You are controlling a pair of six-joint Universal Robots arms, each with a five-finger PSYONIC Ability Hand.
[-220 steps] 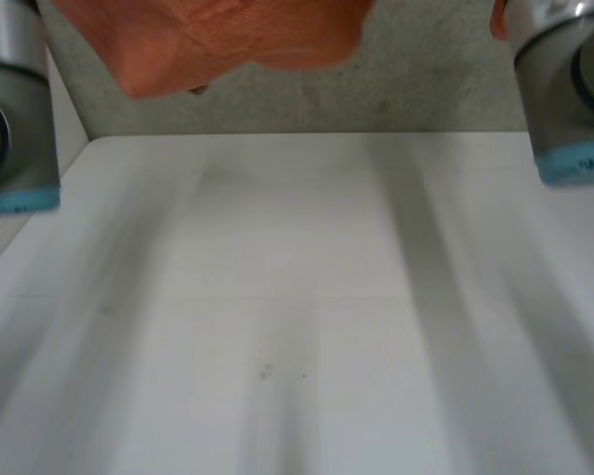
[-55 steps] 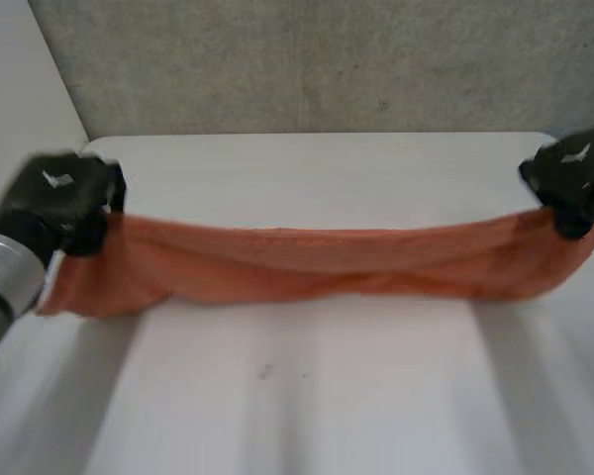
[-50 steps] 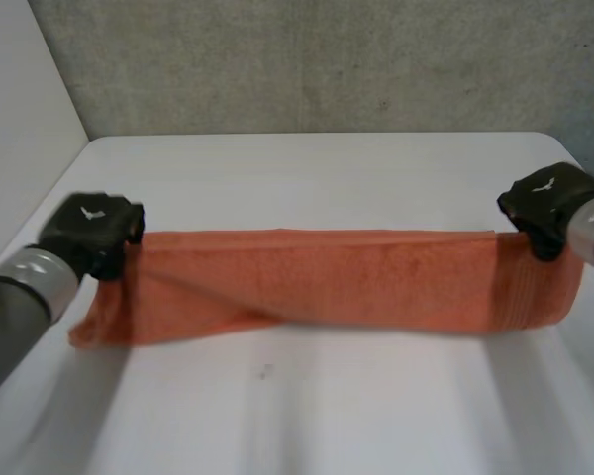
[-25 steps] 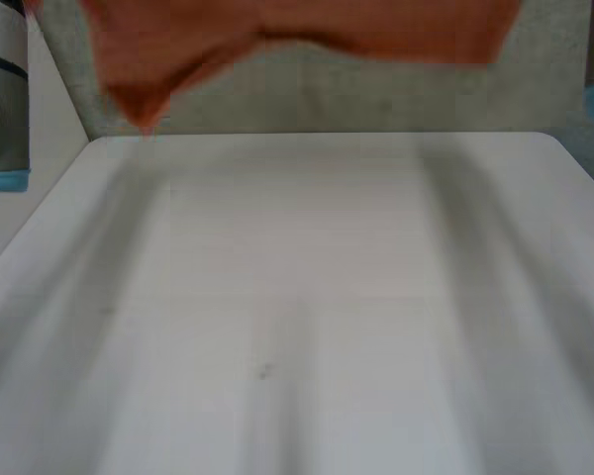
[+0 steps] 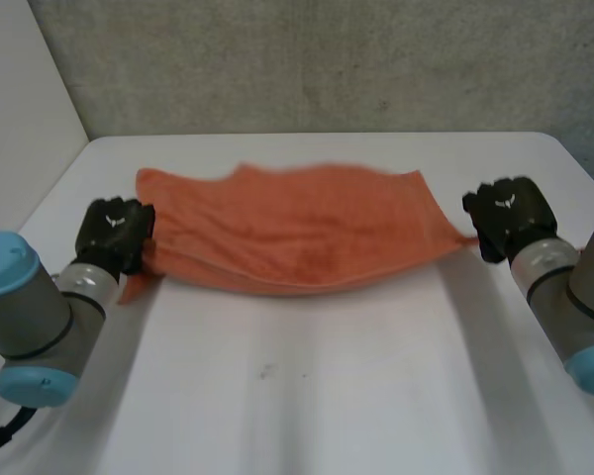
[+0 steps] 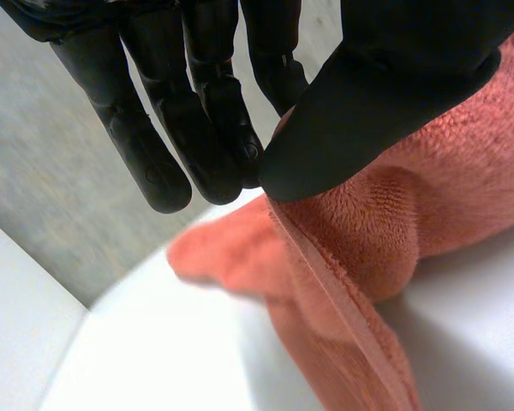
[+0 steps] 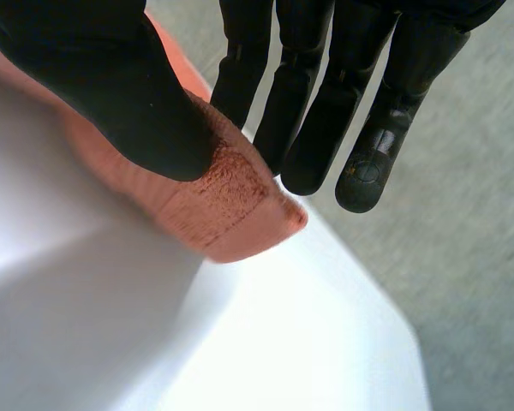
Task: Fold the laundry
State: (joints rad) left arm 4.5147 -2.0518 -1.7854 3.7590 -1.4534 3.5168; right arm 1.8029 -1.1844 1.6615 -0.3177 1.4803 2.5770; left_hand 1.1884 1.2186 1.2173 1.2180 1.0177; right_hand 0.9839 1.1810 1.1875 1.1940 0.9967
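From 8 o'clock of the table (image 5: 307,396) comes the left arm (image 5: 28,315). The left hand (image 5: 114,233) sits at 9 o'clock of the orange towel (image 5: 297,233), clamped on its left end. In the left wrist view the thumb (image 6: 368,103) presses the hemmed edge against the fingers (image 6: 201,137), with cloth bunched below the pinch. A small tail hangs out at 5 o'clock of that hand.

The towel spans the far half of the table between the 2 hands. Its far edge, at 12 o'clock, is wavy. Its near edge, at 6 o'clock, bows toward the robot. Cannot tell if the middle rests on the table or hangs just above it.

The right hand (image 5: 510,216), at 3 o'clock of the towel, grips the right corner, which is drawn to a narrow point. In the right wrist view its thumb lies over the corner, its fingers are behind, and the corner tip pokes past the pinch. The right arm (image 5: 574,297) enters from 4 o'clock.

Judgement: the step in hand looks like spreading the towel flat before fold 1.
- Keep both pinches firm.
- Draw the hands evenly toward 9 and 3 to take out the sag.
- Lower both ends level.
- The left hand holds a bunch, not a clean corner. Regrasp it, or the fold may skew.
- The right pinch looks shallow, so a hard pull could slip it.
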